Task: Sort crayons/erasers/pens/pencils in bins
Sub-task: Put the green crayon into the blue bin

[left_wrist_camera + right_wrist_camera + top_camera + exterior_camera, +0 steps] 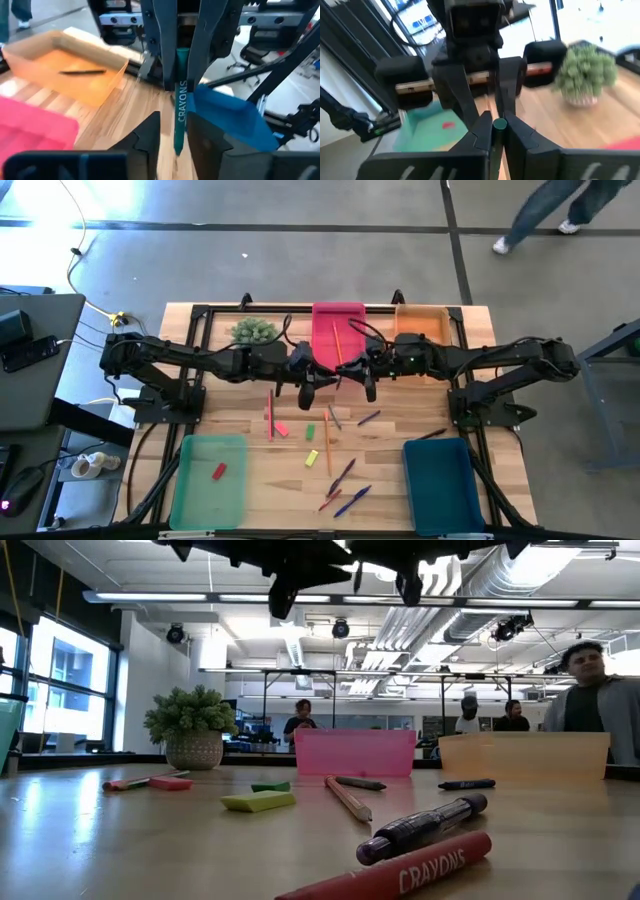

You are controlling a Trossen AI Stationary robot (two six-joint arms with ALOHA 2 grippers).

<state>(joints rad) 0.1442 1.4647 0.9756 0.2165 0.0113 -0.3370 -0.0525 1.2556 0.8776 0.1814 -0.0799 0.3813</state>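
A green crayon point(180, 100) printed CRAYONS is in the air between both grippers, above the table's middle. My right gripper point(499, 131) point(362, 378) is shut on it. My left gripper point(174, 137) point(308, 380) faces it from the left, open, with its fingers on either side of the crayon's other end; I cannot tell whether they touch it. The pink bin point(338, 330) holds a pencil and the orange bin point(420, 325) a dark pen. The light green bin point(210, 470) holds a red eraser point(219, 471). The teal bin point(440, 470) stands near right. My right gripper pinches one end of the green crayon point(499, 124) between its two fingers. It comes about level from the table's right, and the crayon lies along the fingers. The crayon is lifted clear of the table, and its other end point(177, 145) reaches between the left gripper's fingers.
Loose items lie on the table below the grippers: a red pencil point(269, 415), an orange pencil point(327, 442), red point(281, 429), green point(311, 431) and yellow point(312, 458) erasers, and several pens and crayons point(345, 480). A potted plant point(255, 330) stands far left. People show in the room beyond.
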